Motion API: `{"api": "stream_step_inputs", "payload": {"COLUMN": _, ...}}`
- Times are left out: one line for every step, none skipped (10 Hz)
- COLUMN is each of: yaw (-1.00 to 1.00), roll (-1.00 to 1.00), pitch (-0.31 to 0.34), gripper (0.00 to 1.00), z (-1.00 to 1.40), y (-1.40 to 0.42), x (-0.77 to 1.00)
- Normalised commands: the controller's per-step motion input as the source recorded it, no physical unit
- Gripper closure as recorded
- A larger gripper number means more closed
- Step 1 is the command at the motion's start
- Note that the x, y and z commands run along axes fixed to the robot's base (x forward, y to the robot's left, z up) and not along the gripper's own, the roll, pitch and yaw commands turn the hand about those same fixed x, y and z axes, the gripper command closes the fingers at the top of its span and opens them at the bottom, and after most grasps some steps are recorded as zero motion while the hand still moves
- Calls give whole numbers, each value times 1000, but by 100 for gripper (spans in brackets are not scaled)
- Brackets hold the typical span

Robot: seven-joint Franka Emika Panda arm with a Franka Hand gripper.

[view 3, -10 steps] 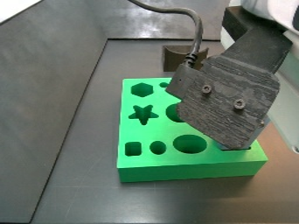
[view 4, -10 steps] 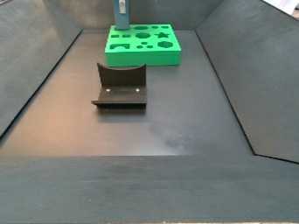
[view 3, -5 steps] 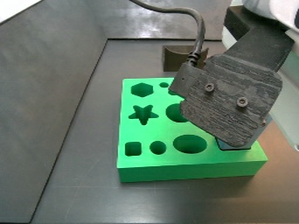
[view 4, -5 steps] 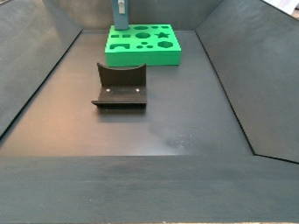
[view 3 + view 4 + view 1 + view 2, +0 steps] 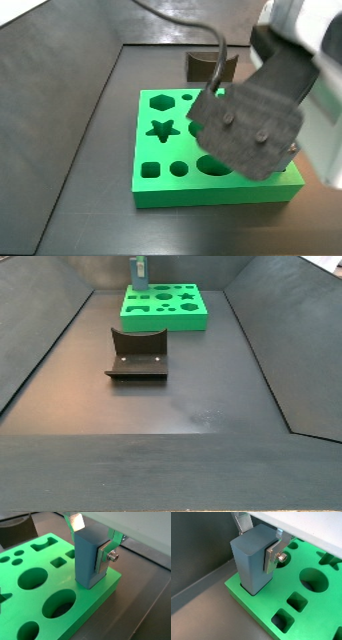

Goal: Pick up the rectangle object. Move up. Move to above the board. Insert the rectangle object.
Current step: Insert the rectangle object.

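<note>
So the gripper [image 5: 90,543] is right over the green board [image 5: 93,607], near one of its corners, and it's pinching the light blue rectangle object [image 5: 88,558] between its two silver fingers [image 5: 105,553]. Both wrist views show this nicely: the block [image 5: 252,557] stands upright, a flat finger plate [image 5: 272,556] pressed against one side with a screw head showing, and the other finger's tip peeking out at the block's top edge. The block's lower end sits down in a cut-out near the board's corner [image 5: 241,589], so it looks at least partly inserted, though I can't tell how deep it goes from these angles.

In a side view the gripper body [image 5: 254,120] fills the centre-right of the frame as a big dark blurry shape and hides the block completely. Around it you can see the board [image 5: 167,180] with its hexagon, star, square and round holes on the left half. Behind the board, toward the upper middle of the frame, a bit of the dark fixture [image 5: 201,65] pokes out.

The far side view has the board [image 5: 181,318] small at the top of the frame, with the blue block [image 5: 136,270] standing at its upper left corner. The fixture [image 5: 138,353] sits on the dark floor below it, centre-left, well apart from the board.
</note>
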Motion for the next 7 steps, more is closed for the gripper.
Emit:
{"api": "stream_step_inputs", "payload": {"yaw": -200, "roll": -9, "pitch": 70, "gripper": 100, "z": -706, "y": 0, "x": 249}}
{"api": "stream_step_inputs", "payload": {"yaw": -331, "roll": -104, "pitch": 149, "gripper": 100, "z": -694, "y": 174, "x": 691}}
{"api": "stream_step_inputs", "payload": {"yaw": -309, "roll": 0, "pitch": 114, "gripper": 100, "z": -1000, "y": 323, "x": 834}}
{"api": "stream_step_inputs", "payload": {"yaw": -283, "roll": 23, "pitch": 90, "gripper": 100, "z": -1000, "y": 351, "x": 994}}
{"api": "stream_step_inputs", "payload": {"yaw": -211, "roll": 0, "pitch": 161, "gripper": 100, "z": -926, "y": 389, "x": 880}}
{"api": "stream_step_inputs", "payload": {"yaw": 0, "roll": 54, "pitch": -116, "gripper": 100, "z": 0, "y": -43, "x": -137}}
{"api": "stream_step_inputs", "payload": {"yaw": 0, "roll": 0, "pitch": 50, "gripper": 100, "z": 0, "y": 0, "x": 37}}
